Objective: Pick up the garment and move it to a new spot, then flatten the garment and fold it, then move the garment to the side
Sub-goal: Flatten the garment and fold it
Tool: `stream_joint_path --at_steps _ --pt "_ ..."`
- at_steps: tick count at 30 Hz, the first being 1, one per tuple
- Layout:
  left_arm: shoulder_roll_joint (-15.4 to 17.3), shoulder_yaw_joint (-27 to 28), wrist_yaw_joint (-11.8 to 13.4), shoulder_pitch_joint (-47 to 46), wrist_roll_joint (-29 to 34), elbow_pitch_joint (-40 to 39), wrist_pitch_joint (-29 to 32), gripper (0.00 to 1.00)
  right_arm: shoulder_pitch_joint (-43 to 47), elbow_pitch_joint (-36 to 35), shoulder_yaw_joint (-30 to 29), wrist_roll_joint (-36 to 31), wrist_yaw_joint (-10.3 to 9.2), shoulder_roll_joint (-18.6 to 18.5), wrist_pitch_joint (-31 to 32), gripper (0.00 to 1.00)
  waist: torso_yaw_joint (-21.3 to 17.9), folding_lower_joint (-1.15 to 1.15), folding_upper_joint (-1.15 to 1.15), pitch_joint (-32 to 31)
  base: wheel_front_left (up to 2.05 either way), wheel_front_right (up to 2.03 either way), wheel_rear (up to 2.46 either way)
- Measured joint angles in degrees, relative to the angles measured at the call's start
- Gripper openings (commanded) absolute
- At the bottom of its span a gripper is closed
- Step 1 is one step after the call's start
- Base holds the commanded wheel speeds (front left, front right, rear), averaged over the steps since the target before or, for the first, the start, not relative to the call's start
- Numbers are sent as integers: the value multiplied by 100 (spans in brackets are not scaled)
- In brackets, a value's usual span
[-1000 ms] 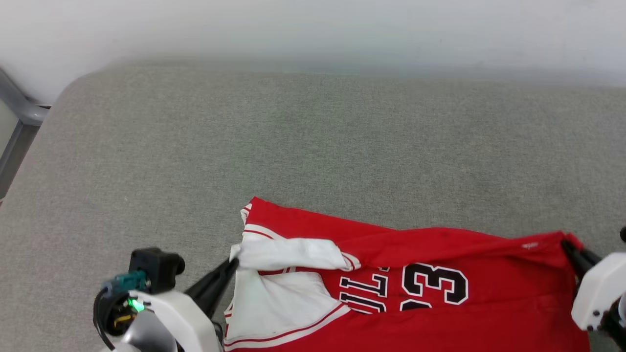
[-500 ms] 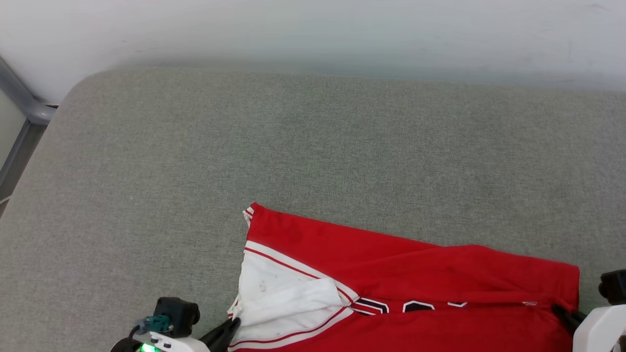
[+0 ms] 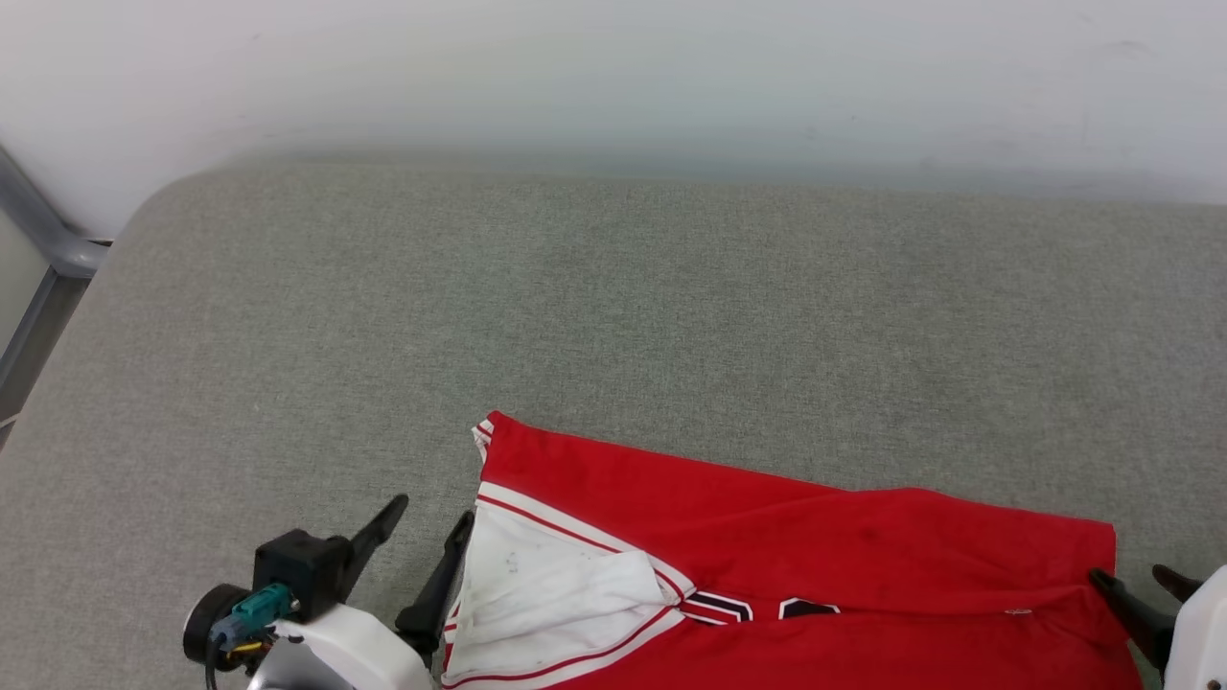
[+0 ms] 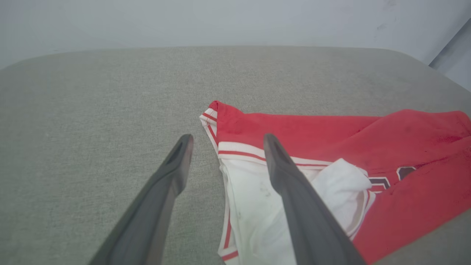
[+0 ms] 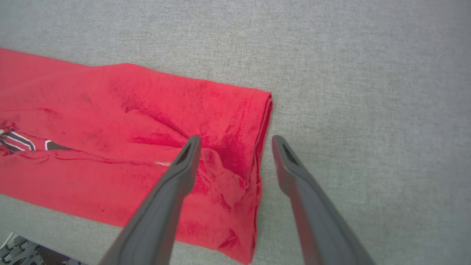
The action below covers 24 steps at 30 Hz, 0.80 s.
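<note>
The red jersey is laid folded lengthwise at the grey cushion's near edge, the left gripper and right gripper spread empty at its ends; further folding and shifting aside are judged outstanding.

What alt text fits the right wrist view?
A red garment lies rumpled on a grey fabric surface, its hemmed end between the open fingers of the right end effector, which holds nothing. A bit of black-and-white lettering peeks from a fold at the left edge.

The red garment lies on a grey fabric surface.
</note>
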Motion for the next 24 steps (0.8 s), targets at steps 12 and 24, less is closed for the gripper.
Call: stream_joint_path --at_steps 12,24 --pt "-521 1001 243 -42 1269 -474 -298 100 -177 146 -1397 -1305 -1 1273 1016 100 140 1 0 229 0 0 0" --pt "-995 1727 -363 297 1945 -271 -300 100 -265 603 -1312 -1428 -14 1512 1047 100 270 1 0 457 0 0 0"
